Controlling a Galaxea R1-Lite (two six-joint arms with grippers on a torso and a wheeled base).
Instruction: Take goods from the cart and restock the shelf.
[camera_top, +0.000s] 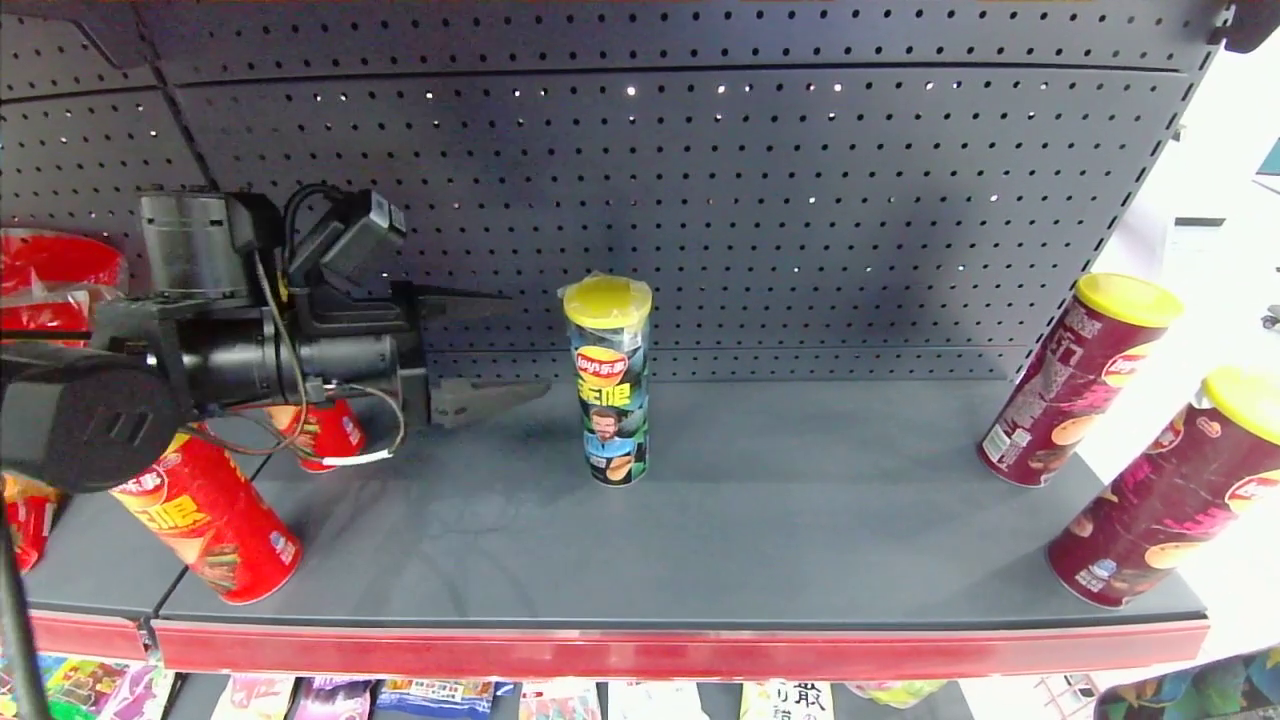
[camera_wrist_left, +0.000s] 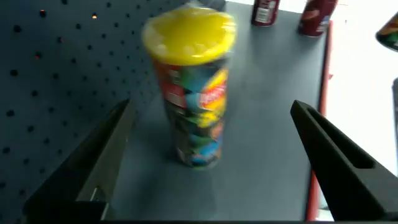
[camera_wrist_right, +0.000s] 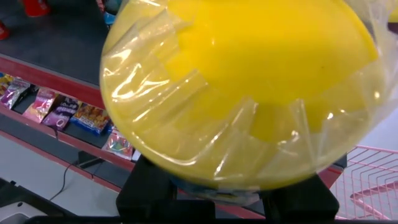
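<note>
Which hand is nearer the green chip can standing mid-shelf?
Left. The left hand sits open over the shelf just beside the green chip can, not touching. The right hand holds a yellow-lidded can out in front, off the shelf.

The shelf (camera_top: 800, 520) is dark grey metal with a dull, smooth top, its back wall (camera_top: 800, 200) is the same dull metal full of little holes, and the red strip (camera_top: 680, 645) along the front is shiny. The green can (camera_top: 610, 420) has a glossy printed wrap and a smooth yellow plastic lid (camera_top: 607, 300), and the left gripper (camera_top: 525, 342) beside it is dull black. The held can (camera_wrist_right: 261, 74) is yellow plastic on top, under clear, shiny film (camera_wrist_right: 155, 99) that is all crinkled.
</note>
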